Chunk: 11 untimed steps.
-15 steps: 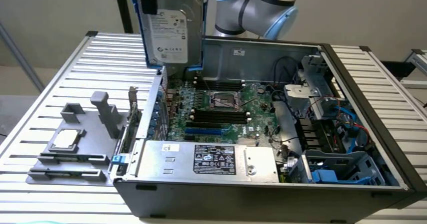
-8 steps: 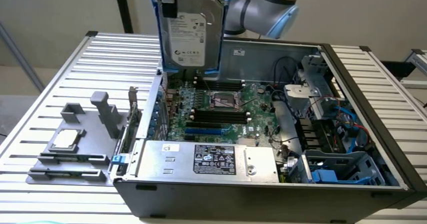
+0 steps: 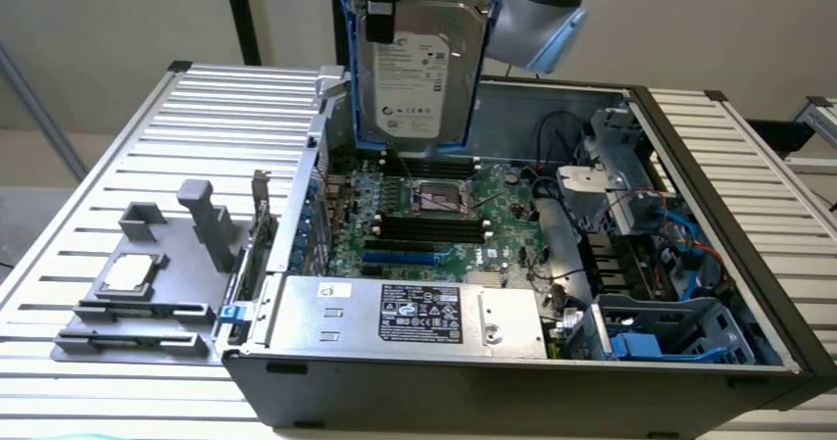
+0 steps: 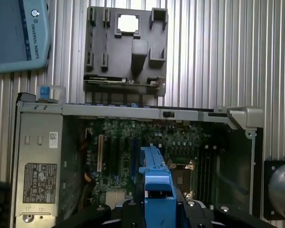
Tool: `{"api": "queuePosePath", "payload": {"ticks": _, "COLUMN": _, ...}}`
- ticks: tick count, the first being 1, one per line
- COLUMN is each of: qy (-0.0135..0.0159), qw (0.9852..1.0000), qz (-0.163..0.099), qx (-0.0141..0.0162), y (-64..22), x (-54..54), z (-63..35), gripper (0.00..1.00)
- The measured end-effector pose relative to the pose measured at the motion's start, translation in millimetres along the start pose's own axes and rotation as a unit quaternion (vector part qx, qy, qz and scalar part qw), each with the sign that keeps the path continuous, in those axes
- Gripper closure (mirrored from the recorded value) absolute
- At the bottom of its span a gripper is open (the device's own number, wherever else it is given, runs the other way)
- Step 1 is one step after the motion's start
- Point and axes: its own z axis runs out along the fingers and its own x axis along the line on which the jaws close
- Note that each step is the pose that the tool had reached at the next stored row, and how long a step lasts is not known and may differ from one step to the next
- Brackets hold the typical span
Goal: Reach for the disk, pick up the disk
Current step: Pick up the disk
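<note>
the disk (image 3: 421, 68) hangs upright in the air above the open computer case (image 3: 523, 362), its white label facing the exterior view and its blue carrier rails (image 4: 157, 190) running down both long edges. the gripper (image 3: 379, 14) is clenched on it from the top, a dark finger (image 3: 380, 19) pressed over the upper edge near one corner; in the wrist view the blue rail sits tight between the black jaw blocks, so the pick looks done and the drive is clear of everything below.

nearest to the exterior view, the power supply (image 3: 418, 313) and the drive cage (image 3: 667, 327) with its empty blue caddies sit low in the case. past them lies the motherboard (image 3: 432, 205), directly beneath the hanging drive (that is the worry). the hold seems to be on plastic rail and one edge, off to one side, so i judge the drive could swing or slip if the arm jerks, and a drop would land on the cpu socket (image 3: 438, 197) and memory slots. its lower end also hangs close to the case's back wall and could clip it in a sideways move.

farther off, on the slatted table (image 3: 118, 166) at the exterior view's left, the grey fixture (image 3: 151, 264) with the small chip (image 3: 131, 275) is well apart and out of harm.
</note>
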Motion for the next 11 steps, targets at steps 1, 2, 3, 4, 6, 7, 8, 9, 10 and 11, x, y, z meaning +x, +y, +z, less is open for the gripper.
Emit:
{"api": "queuePosePath", "payload": {"ticks": 1, "qy": 0.0001, "qw": 1.0000, "qz": 0.000, "qx": 0.0000, "y": -4.6, "x": 1.4, "z": -0.2, "gripper": 0.67}}
{"api": "queuePosePath", "payload": {"ticks": 2, "qy": 0.0001, "qw": 1.0000, "qz": 0.000, "qx": 0.0000, "y": -9.1, "x": 2.9, "z": -0.4, "gripper": 0.67}}
{"api": "queuePosePath", "payload": {"ticks": 3, "qy": 0.0001, "qw": 1.0000, "qz": 0.000, "qx": 0.0000, "y": -13.7, "x": 4.4, "z": -0.5, "gripper": 0.67}}
{"api": "queuePosePath", "payload": {"ticks": 4, "qy": 0.0000, "qw": 1.0000, "qz": 0.000, "qx": 0.0000, "y": -18.1, "x": 5.8, "z": -0.7, "gripper": 0.67}}
{"api": "queuePosePath", "payload": {"ticks": 6, "qy": 0.0000, "qw": 1.0000, "qz": 0.000, "qx": 0.0000, "y": -26.7, "x": 9.2, "z": -1.0, "gripper": 0.67}}
{"api": "queuePosePath", "payload": {"ticks": 7, "qy": 0.0000, "qw": 1.0000, "qz": 0.000, "qx": 0.0000, "y": -30.4, "x": 11.2, "z": -1.2, "gripper": 0.67}}
{"api": "queuePosePath", "payload": {"ticks": 8, "qy": 0.0000, "qw": 1.0000, "qz": 0.000, "qx": 0.0000, "y": -33.8, "x": 13.1, "z": -1.2, "gripper": 0.67}}
{"api": "queuePosePath", "payload": {"ticks": 9, "qy": 0.0000, "qw": 1.0000, "qz": 0.000, "qx": 0.0000, "y": -37.2, "x": 15.2, "z": -1.2, "gripper": 0.67}}
{"api": "queuePosePath", "payload": {"ticks": 10, "qy": 0.0000, "qw": 1.0000, "qz": 0.000, "qx": 0.0000, "y": -40.6, "x": 17.3, "z": -1.3, "gripper": 0.67}}
{"api": "queuePosePath", "payload": {"ticks": 11, "qy": 0.0000, "qw": 1.0000, "qz": 0.000, "qx": 0.0000, "y": -44.1, "x": 19.4, "z": -1.4, "gripper": 0.67}}
